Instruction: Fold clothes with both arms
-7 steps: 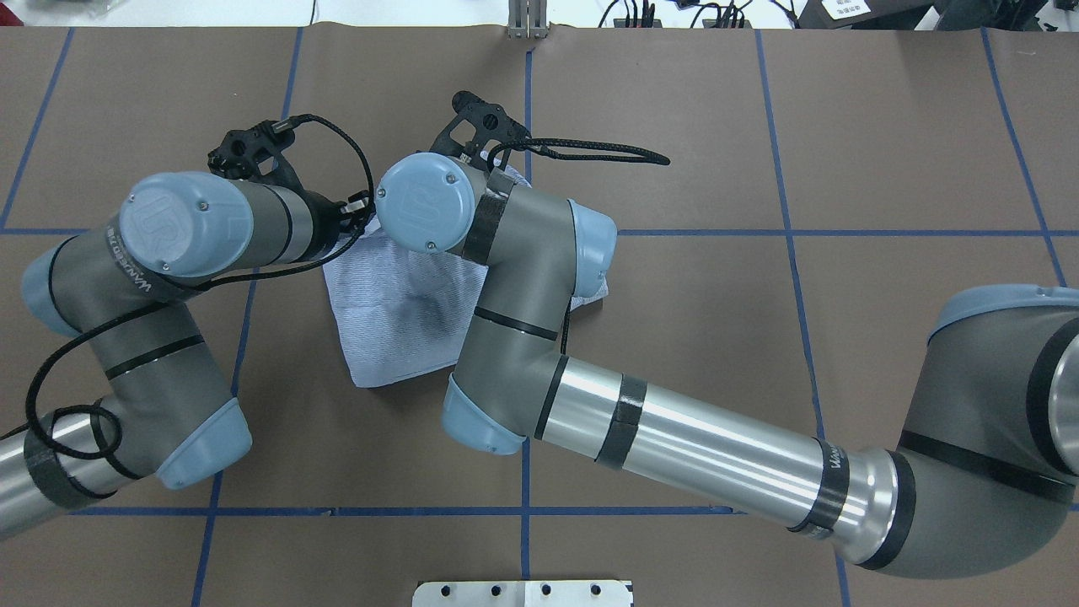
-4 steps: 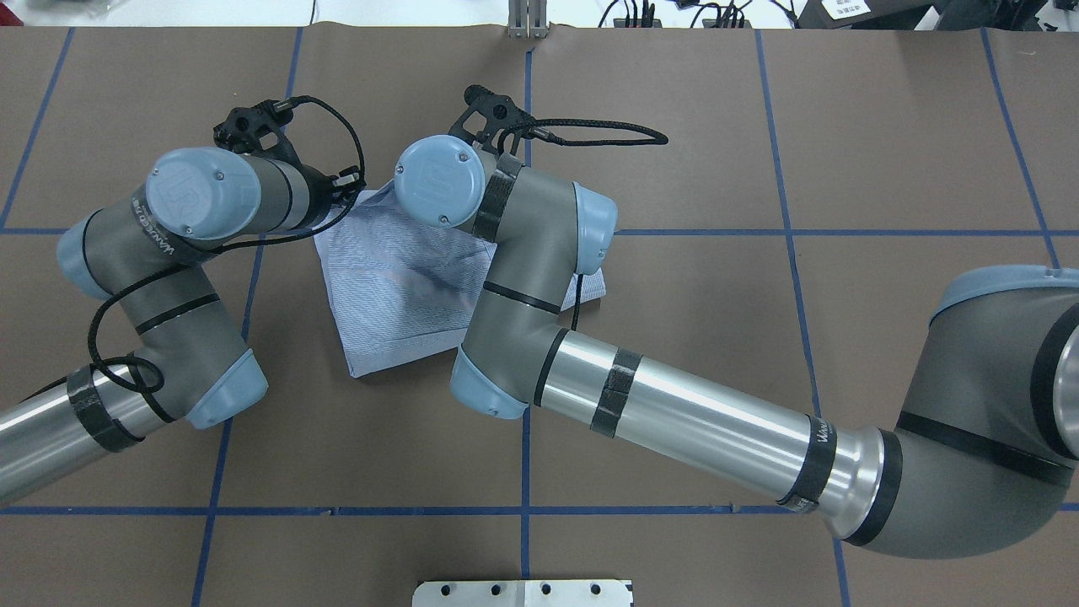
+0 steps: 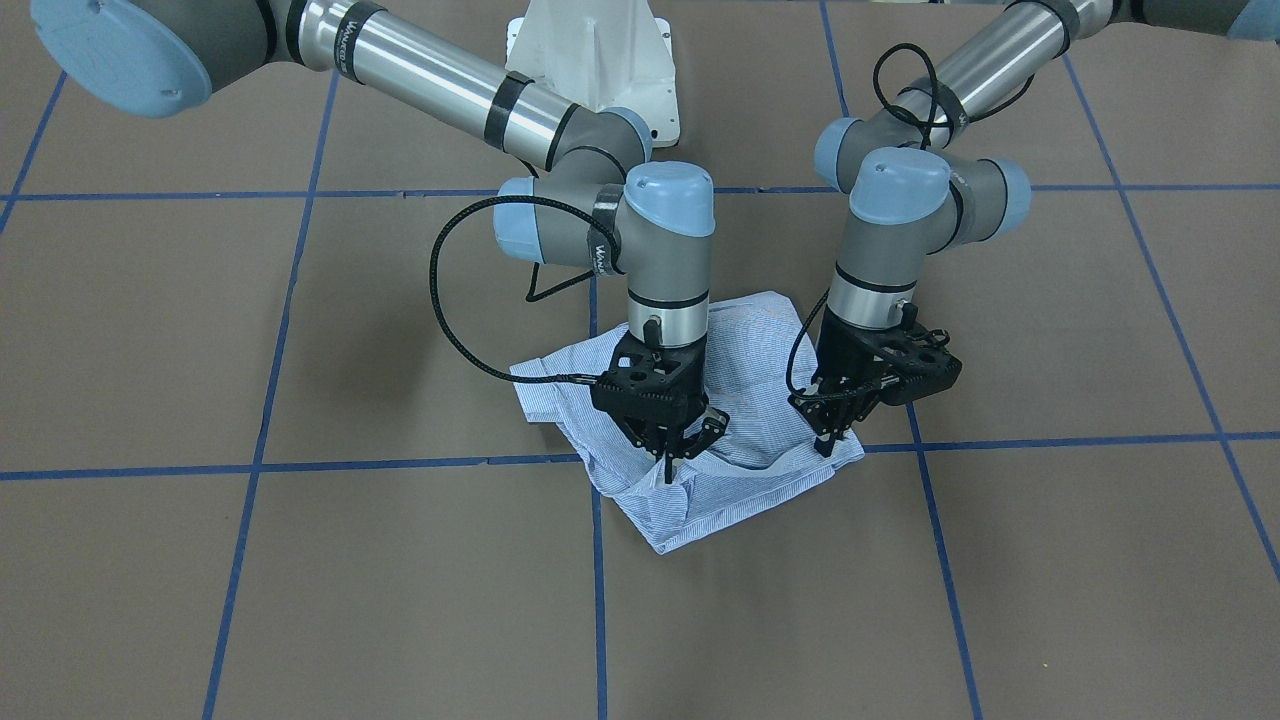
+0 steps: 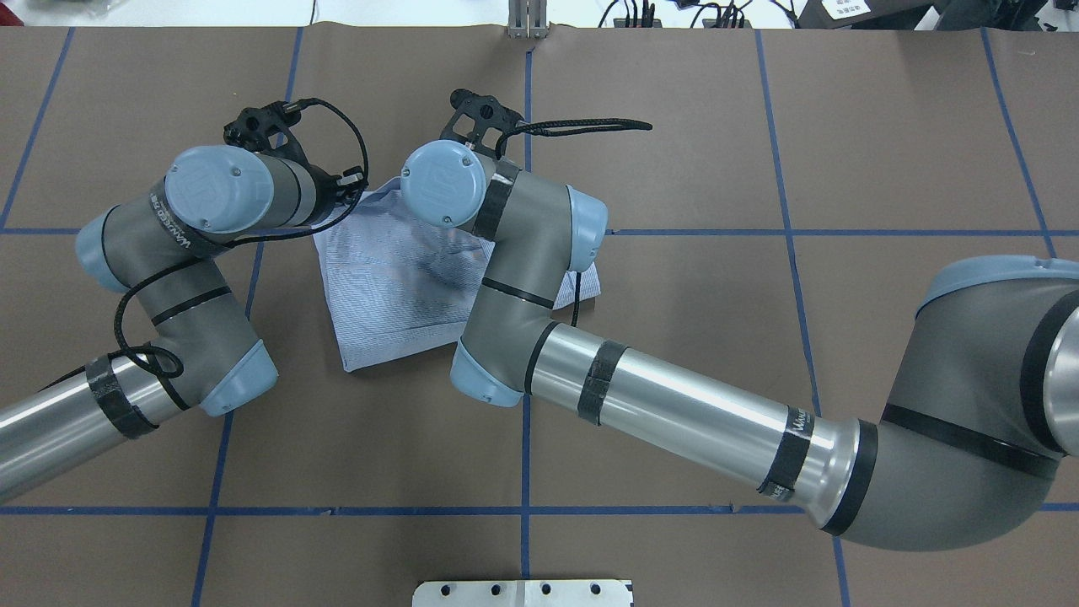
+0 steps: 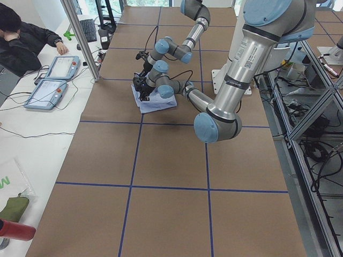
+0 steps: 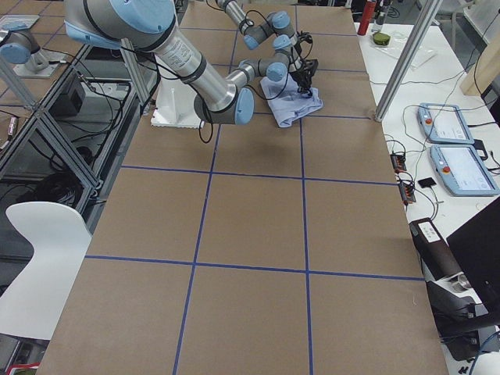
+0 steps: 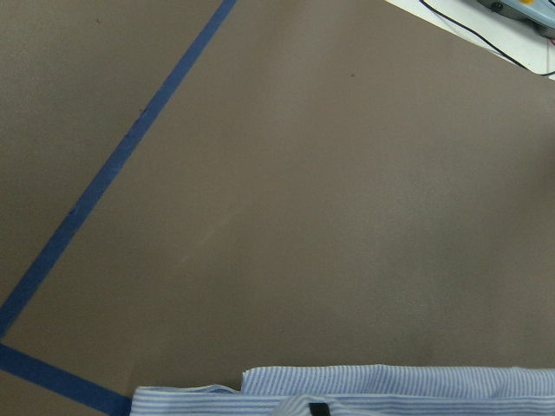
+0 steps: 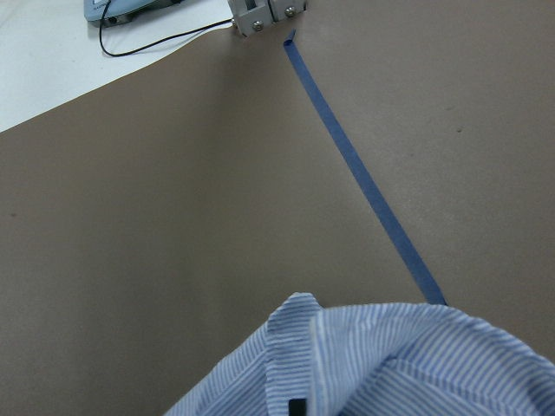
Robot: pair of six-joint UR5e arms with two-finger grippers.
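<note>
"Blue-and-white striped cloth is seen at the middle of the front-facing view. Is that the shirt?"

"Yes. It is spread as a rumpled, folded bundle on the brown table, over a crossing of blue tape lines."

"How is it held?"

"Its lower edge in that view is pinched at two places. The right gripper, just left of centre in the frame, is pointed down at a slant, with its fingers drawn together on a raised fold. The left gripper, right of centre, is clamped likewise on the cloth near the corner toward the frame's right."

"Is that borne out from the wrists?"

"Partly. In the left wrist view a strip of striped fabric is shown along the bottom edge, with one dark fingertip set into it. Much the same is shown in the right wrist view."

"And from overhead?"

"The shirt is shown left of centre, and both claws are partly hidden under the arms."
</note>
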